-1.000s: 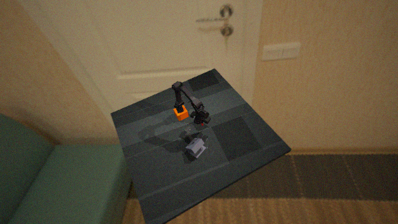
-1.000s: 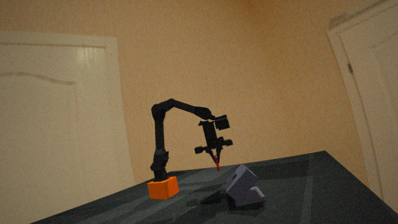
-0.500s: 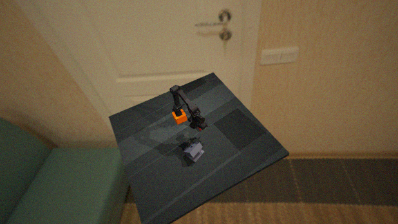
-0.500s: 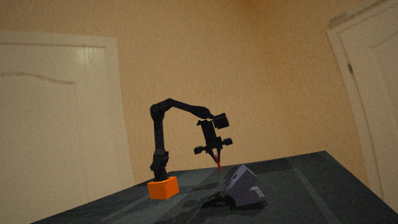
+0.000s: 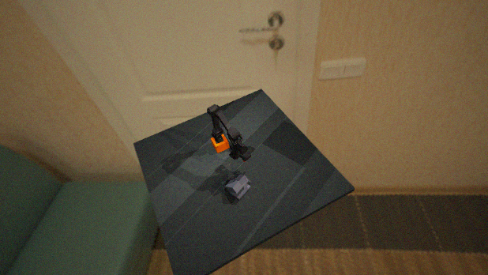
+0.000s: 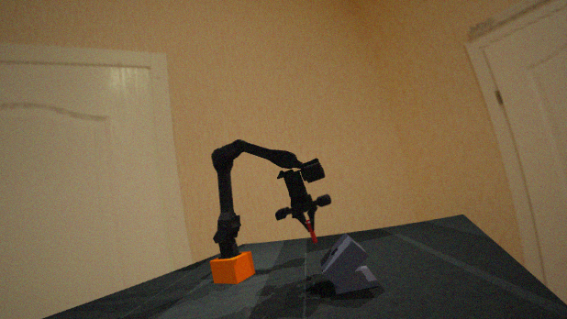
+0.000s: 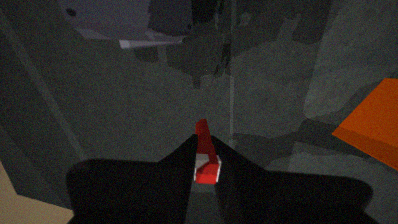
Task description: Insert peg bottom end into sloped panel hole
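Exterior view first, and here we are: the black gripper is closed on the red peg, holding it up off the table, with the far end poking out beyond the fingertips. Just beside it, lower down, sits the grey block, its sloping face turned up towards the arm. There's a dark patch on that slope, likely the hole, though I can't make out its shape from over here. The peg is outside, still to go in.

Over to the wrist view, and the peg looks flat-sided, its near end pale-edged and angular. So this, I'd say, is the lining-up stage, and it wants patience! The peg leans only a little while that slope is steep, so the wrist should tip until the peg runs square to the face, then roll until the flats agree with the hole. All of that is best done up here, in free air. Then bring the tip over the opening, pause, and slide straight in along the hole's own line, never straight down. Come in crooked and the tip could catch the rim and twist in the grip. Steady, gentle push, right to the bottom, and only then let go!
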You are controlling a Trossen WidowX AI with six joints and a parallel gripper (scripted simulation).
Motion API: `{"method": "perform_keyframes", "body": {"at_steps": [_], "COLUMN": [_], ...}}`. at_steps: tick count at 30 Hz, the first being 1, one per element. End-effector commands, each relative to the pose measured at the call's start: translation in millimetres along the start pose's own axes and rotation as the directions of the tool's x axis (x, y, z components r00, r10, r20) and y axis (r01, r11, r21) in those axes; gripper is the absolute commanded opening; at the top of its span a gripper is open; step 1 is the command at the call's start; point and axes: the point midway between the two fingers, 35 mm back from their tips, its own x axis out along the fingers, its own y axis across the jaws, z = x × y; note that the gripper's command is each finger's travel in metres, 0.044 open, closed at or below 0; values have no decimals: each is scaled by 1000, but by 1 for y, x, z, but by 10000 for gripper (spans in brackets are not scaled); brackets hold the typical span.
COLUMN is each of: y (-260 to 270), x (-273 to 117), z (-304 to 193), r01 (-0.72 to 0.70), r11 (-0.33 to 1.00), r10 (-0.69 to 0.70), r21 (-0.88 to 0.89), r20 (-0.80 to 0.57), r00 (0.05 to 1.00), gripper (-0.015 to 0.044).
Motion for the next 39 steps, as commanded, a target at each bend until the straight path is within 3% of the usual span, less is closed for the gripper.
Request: {"method": "perform_keyframes", "body": {"at_steps": [1, 39], "y": [1, 10], "x": [-1, -19], "z": [5, 51], "r01": [-16, -112], "r11": [998, 887], "r10": [16, 155], "r21": [54, 447], "r20": [-12, -60], "r00": [1000, 986], "gripper": [0, 0]}}
